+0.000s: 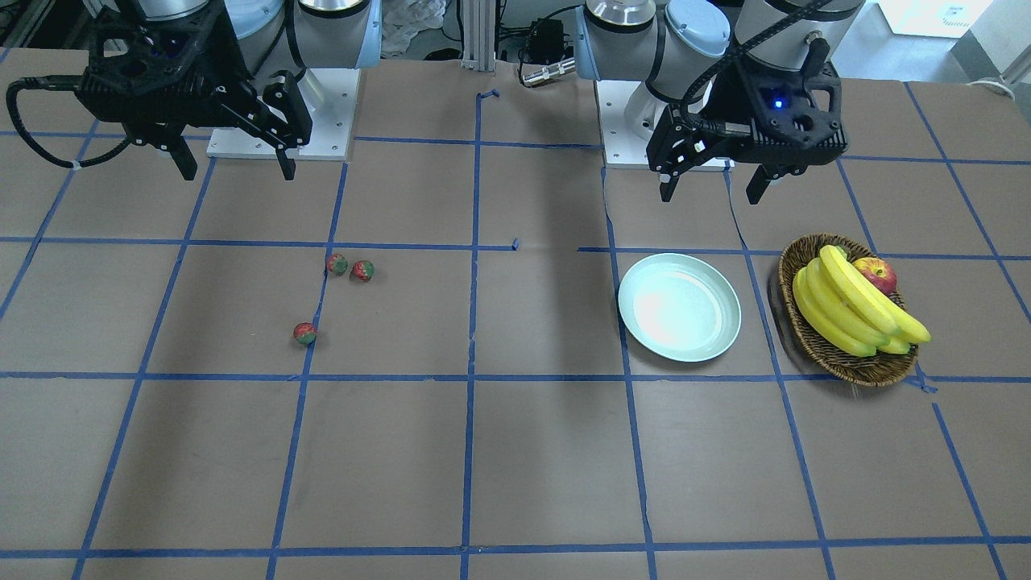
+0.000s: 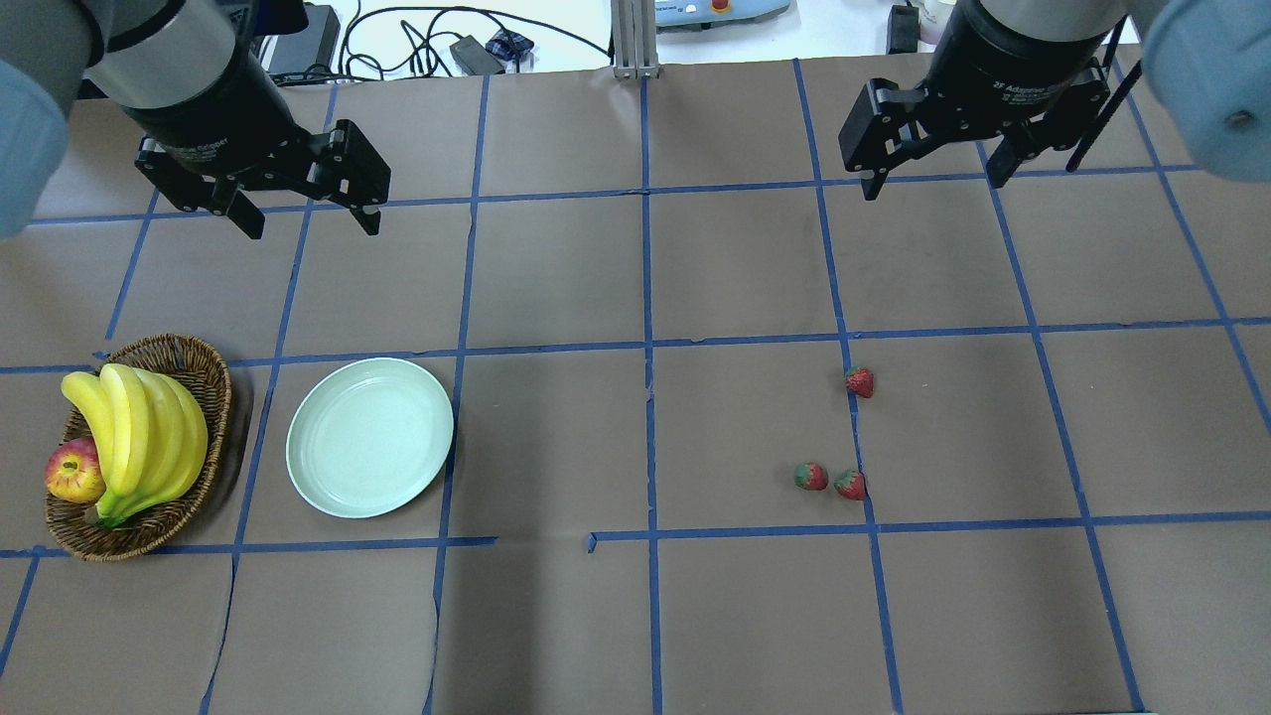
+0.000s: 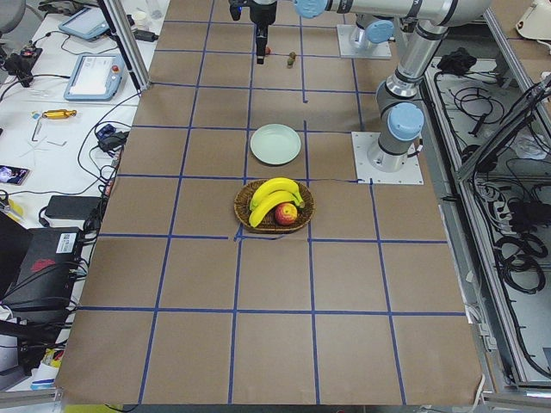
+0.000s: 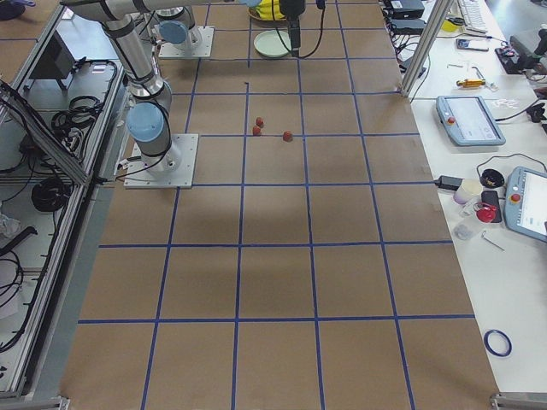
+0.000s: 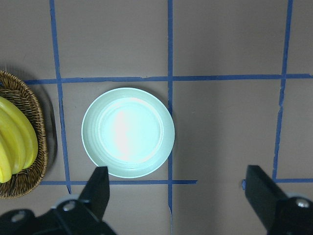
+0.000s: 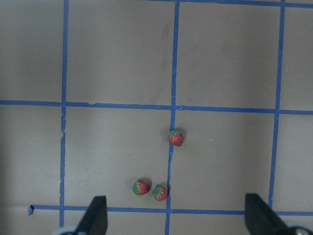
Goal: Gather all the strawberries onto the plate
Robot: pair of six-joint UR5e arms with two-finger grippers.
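Three small red strawberries lie on the brown table on the robot's right: one alone (image 2: 860,381) and two close together (image 2: 811,477) (image 2: 850,485). They also show in the right wrist view (image 6: 175,138) (image 6: 141,187) (image 6: 160,193). The pale green plate (image 2: 369,437) (image 5: 128,132) lies empty on the robot's left. My left gripper (image 2: 304,220) (image 1: 712,192) hangs open and empty high over the table, beyond the plate. My right gripper (image 2: 933,181) (image 1: 233,171) hangs open and empty, high above and beyond the strawberries.
A brown wicker basket (image 2: 199,359) with bananas (image 2: 139,437) and an apple (image 2: 73,471) stands just left of the plate. Blue tape lines cross the brown table. The two arm bases (image 1: 282,121) stand at the table's robot side.
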